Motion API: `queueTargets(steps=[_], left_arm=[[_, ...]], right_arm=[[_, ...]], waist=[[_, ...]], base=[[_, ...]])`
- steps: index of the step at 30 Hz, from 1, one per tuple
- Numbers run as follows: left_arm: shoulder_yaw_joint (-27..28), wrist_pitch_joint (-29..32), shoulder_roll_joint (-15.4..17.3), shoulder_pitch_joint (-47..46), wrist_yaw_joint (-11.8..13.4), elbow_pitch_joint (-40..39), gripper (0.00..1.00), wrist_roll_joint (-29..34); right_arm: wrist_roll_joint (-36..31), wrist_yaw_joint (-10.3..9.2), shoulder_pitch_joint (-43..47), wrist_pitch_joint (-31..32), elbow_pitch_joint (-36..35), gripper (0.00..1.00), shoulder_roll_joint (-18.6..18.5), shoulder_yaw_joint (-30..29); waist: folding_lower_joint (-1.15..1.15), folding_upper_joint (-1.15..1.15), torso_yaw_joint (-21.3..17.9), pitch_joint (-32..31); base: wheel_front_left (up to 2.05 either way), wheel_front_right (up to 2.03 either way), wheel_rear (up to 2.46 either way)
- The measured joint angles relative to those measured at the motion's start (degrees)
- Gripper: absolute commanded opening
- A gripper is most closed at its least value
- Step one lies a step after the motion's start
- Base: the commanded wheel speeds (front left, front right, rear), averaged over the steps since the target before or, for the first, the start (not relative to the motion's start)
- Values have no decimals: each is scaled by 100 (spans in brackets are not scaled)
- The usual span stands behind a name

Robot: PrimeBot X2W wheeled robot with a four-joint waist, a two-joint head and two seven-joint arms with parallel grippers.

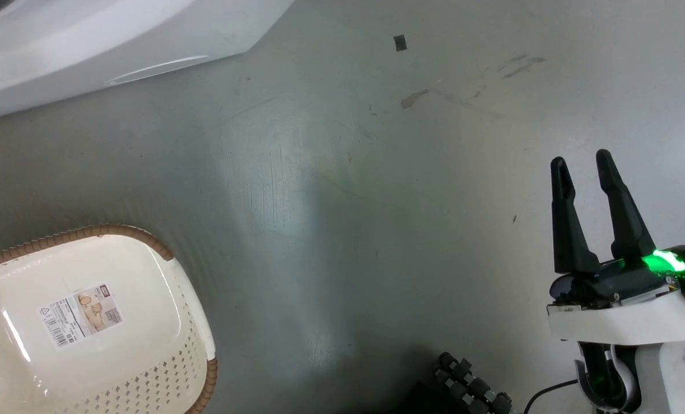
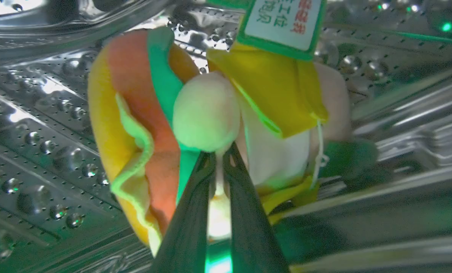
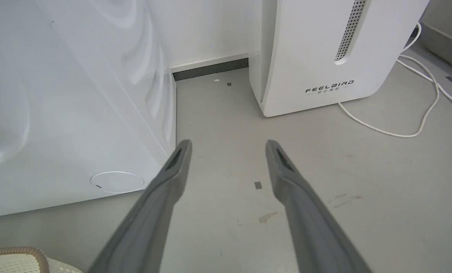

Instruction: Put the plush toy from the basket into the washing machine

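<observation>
In the left wrist view my left gripper (image 2: 219, 153) is shut on the plush toy (image 2: 210, 113), pinching it just below a pale round limb. The toy's striped hotdog part (image 2: 134, 125), yellow garment and green-and-white tag (image 2: 282, 22) hang inside the washing machine's shiny perforated steel drum (image 2: 40, 125). The basket (image 1: 89, 322) sits at the head view's lower left, holding nothing but its label sticker (image 1: 79, 314). The washing machine's white front (image 1: 89, 46) fills the upper left. My right gripper (image 1: 581, 167) is open above the bare floor at the lower right.
A white slanted appliance lettered FEELBIRD (image 3: 324, 53) stands to the right of the washer, with a white cable (image 3: 419, 113) trailing over the grey floor. A small dark mark (image 1: 400, 42) lies on the floor. The basket's rim (image 3: 17, 254) shows at the right wrist view's lower left.
</observation>
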Motion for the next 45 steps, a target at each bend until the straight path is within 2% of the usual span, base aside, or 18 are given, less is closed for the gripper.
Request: queueTargets(steps=[3,6,7,10,14,20,30,33,36,41,45], left_arm=[[-468,44,93,-2,0,-84,0,-270],[-689,-113,258,-66,-1,-140,2,-494],[-740,-271,300,-80,-1,-137,100,-503],[-844,-605,337,-93,-1,3,100,-545],[-877,-1227,213,-49,-1,258,100,-666],[-925,-2304,-209,647,31,642,100,-824],[-591,-4434,-1078,2097,423,904,100,-1438],[-482,-4942,-1244,2512,493,732,100,-1636],[-389,-5360,-1381,3046,677,477,100,-1738],[-181,-5578,-1613,4129,1034,-233,100,-1858],[259,-5609,-1818,5004,1382,-1205,100,-1862]], right_arm=[[4,0,-3,0,13,100,-1,-3],[4,0,-31,0,33,100,0,3],[4,0,-53,0,37,100,0,-2],[-12,0,-114,0,51,100,0,-46],[-144,0,-116,0,71,100,0,-178],[-391,0,-76,0,73,100,-1,-430],[-805,0,297,0,132,100,-1,-604],[-942,0,408,0,120,100,0,-634],[-1062,0,531,0,111,100,2,-687],[-1236,0,828,0,105,100,1,-758],[-1276,0,967,0,92,100,1,-781]], waist=[[-1,0,20,-4],[0,0,53,-11],[0,0,65,-25],[-1,0,112,-105],[-1,0,210,-319],[-1,0,451,-850],[-2,0,1021,-2085],[-2,0,1253,-2424],[-2,0,1484,-2747],[-2,0,1845,-3270],[-3,0,2134,-3594]], base=[[0,0,0],[0,0,0],[0,0,0],[0,0,0],[0,0,0],[0,0,0],[0,0,0],[0,0,0],[0,0,0],[0,0,0],[0,0,0]])
